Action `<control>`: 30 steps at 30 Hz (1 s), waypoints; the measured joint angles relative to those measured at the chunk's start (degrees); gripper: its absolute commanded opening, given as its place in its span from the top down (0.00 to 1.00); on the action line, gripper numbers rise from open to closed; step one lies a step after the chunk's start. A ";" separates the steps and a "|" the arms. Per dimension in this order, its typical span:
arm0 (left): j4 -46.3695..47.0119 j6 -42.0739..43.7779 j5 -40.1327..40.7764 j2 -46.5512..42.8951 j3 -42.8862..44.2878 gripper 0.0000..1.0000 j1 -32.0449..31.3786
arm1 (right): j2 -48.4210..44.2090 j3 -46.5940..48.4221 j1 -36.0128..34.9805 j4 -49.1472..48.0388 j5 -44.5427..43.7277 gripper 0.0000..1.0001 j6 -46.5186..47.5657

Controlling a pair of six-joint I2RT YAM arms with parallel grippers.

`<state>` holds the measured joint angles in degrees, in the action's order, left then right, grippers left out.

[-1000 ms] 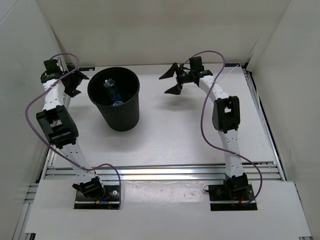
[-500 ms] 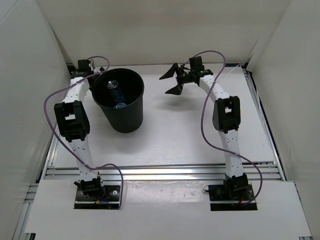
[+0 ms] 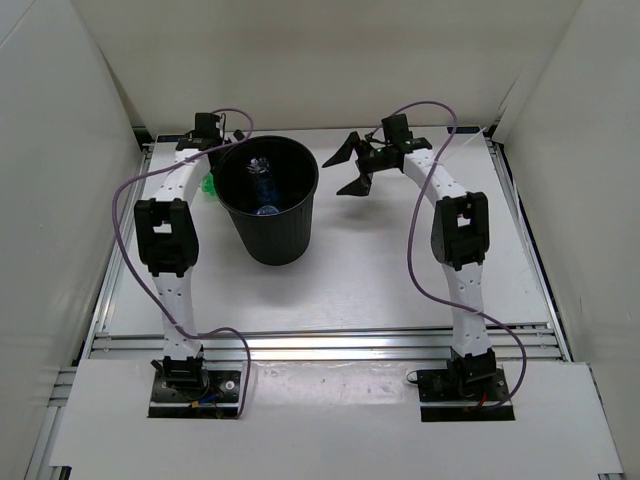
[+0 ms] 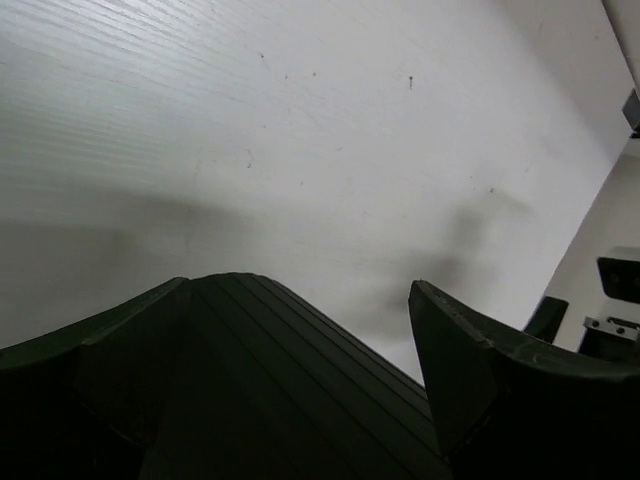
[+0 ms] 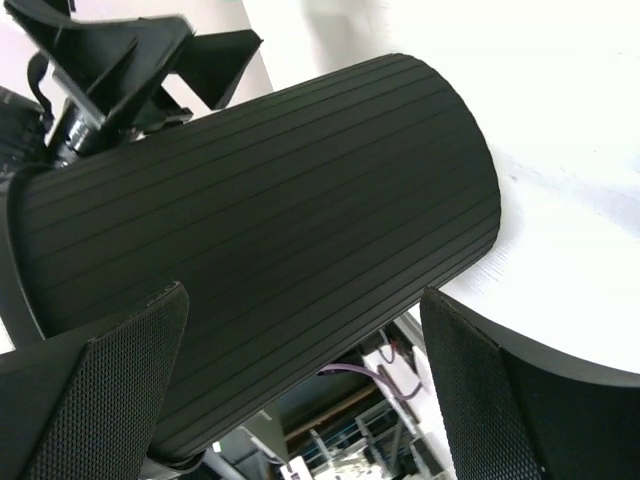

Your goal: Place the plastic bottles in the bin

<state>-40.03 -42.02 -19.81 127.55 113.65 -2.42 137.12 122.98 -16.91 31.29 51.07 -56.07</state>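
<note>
Seeing bin (image 3: 268, 235) upright on the worktop (image 3: 380, 270), upper centre of the overhead view, mouth up. Inside it: clear bottles (image 3: 262, 182) with blue on them, lying low in the bin; exact count not readable. Green bottle (image 3: 209, 185) out on the worktop, just beside the bin's left wall, partly hidden by the left arm.

Left claw (image 4: 300, 283) up at the bin's far-left rim, fingers (image 4: 500, 380) spread wide. In its wrist view, the ribbed bin wall rises between the two fingers at the bottom of the frame, bare worktop above. Can't tell whether either finger touches the wall. Nothing gripped.

Right claw (image 3: 350, 168) to the right of the bin, upper centre-right of the overhead view, apart from it, fingers wide open and empty. Pointed at the bin: the ribbed side fills the middle of its wrist view, with the left claw in the upper left corner.
</note>
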 measured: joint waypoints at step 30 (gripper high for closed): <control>11.37 33.27 26.32 18.38 24.17 0.04 4.94 | -9.84 -15.23 2.99 0.98 3.61 0.00 6.93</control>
<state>-28.67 -8.75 6.50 145.93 137.82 2.52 127.28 107.74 -13.91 32.27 54.68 -49.15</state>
